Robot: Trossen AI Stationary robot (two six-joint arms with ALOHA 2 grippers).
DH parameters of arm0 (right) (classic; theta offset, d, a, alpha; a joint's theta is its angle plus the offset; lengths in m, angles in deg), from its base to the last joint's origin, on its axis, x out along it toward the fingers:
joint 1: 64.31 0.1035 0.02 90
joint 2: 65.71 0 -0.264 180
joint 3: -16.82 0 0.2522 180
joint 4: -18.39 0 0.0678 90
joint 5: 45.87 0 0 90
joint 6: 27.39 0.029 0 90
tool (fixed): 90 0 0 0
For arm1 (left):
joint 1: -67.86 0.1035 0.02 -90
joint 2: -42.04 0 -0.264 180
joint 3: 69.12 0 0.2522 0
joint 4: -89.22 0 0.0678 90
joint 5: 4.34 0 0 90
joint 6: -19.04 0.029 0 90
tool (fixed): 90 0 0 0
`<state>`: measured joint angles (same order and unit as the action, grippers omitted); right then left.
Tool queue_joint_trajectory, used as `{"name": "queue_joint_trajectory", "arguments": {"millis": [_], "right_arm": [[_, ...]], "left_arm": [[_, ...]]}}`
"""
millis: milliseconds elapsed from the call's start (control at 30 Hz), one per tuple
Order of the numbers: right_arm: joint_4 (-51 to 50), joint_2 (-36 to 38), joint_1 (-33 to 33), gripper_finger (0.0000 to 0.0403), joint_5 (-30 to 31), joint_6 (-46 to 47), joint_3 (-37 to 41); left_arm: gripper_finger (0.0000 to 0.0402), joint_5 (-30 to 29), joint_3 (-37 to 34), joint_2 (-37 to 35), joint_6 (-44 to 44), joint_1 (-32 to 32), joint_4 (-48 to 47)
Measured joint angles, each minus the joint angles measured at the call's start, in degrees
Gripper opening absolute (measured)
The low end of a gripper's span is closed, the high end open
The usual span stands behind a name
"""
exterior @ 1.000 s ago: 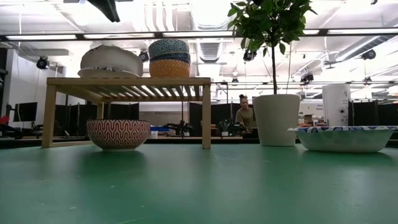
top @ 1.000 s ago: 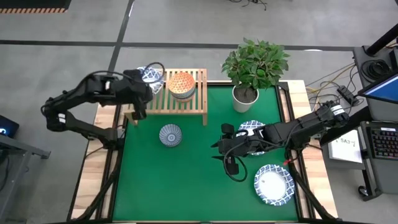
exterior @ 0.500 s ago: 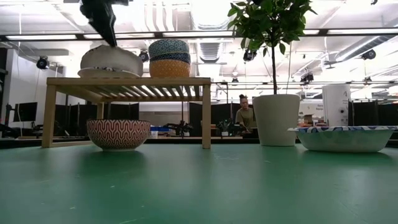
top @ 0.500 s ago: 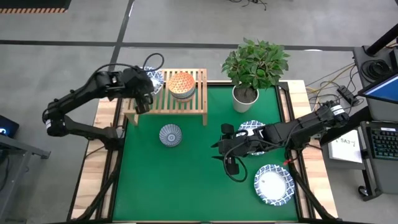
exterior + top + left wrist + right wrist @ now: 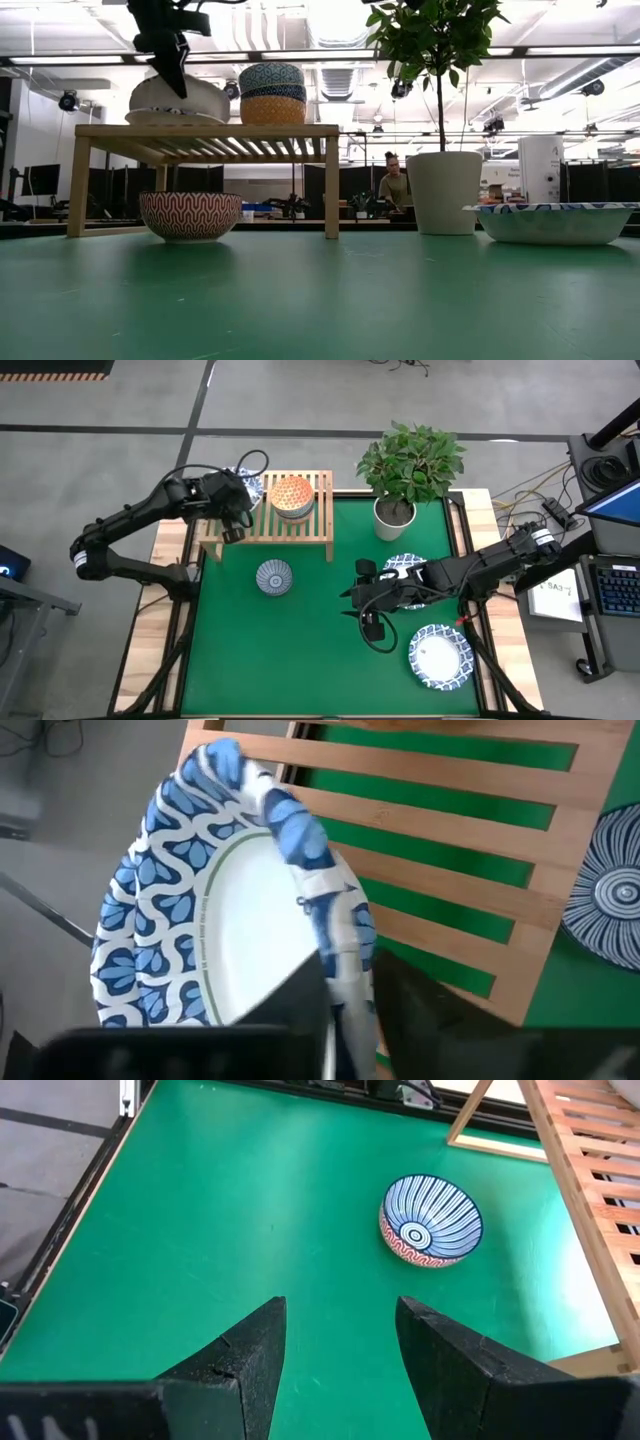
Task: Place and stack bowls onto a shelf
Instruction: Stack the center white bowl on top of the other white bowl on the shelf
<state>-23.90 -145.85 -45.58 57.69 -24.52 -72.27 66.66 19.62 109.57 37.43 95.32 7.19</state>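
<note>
White bowl (image 5: 235, 910) with blue rim lies on the shelf (image 5: 300, 525) at its left end, tilted, rim raised toward the gripper. Left gripper (image 5: 232, 520) reaches down from above, fingers (image 5: 300, 1010) pinching the bowl's rim. Right gripper (image 5: 335, 1345) hovers spread over the green tabletop (image 5: 300, 650).

White bowl (image 5: 235, 935) with blue leafy rim, red wavy-lined bowl (image 5: 431, 1220) striped blue inside, green table (image 5: 220, 1230), light wood shelf (image 5: 450, 850), white pot (image 5: 443, 192)

Mat centre free; plant pot (image 5: 394, 514) stands right of shelf.
</note>
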Motion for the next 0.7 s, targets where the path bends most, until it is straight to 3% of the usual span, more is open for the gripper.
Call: {"name": "queue_joint_trajectory", "arguments": {"millis": [100,433,567,700], "right_arm": [[0.0,0.0,0.0,0.018,0.0,-0.1,0.1],[0.0,0.0,0.0,0.018,0.0,-0.1,0.1],[0.0,0.0,0.0,0.018,0.0,-0.1,0.1],[0.0,0.0,0.0,0.018,0.0,-0.1,0.1]], "left_arm": [[0.0009,0.0,0.4,0.0,-0.3,0.0,0.0],[0.0001,-0.4,6.6,-0.1,0.2,-0.8,-1.3],[0.0001,-4.9,7.8,-0.2,2.4,-1.1,-2.9],[0.0,-5.2,7.3,0.4,2.8,-1.1,-4.2]]}}
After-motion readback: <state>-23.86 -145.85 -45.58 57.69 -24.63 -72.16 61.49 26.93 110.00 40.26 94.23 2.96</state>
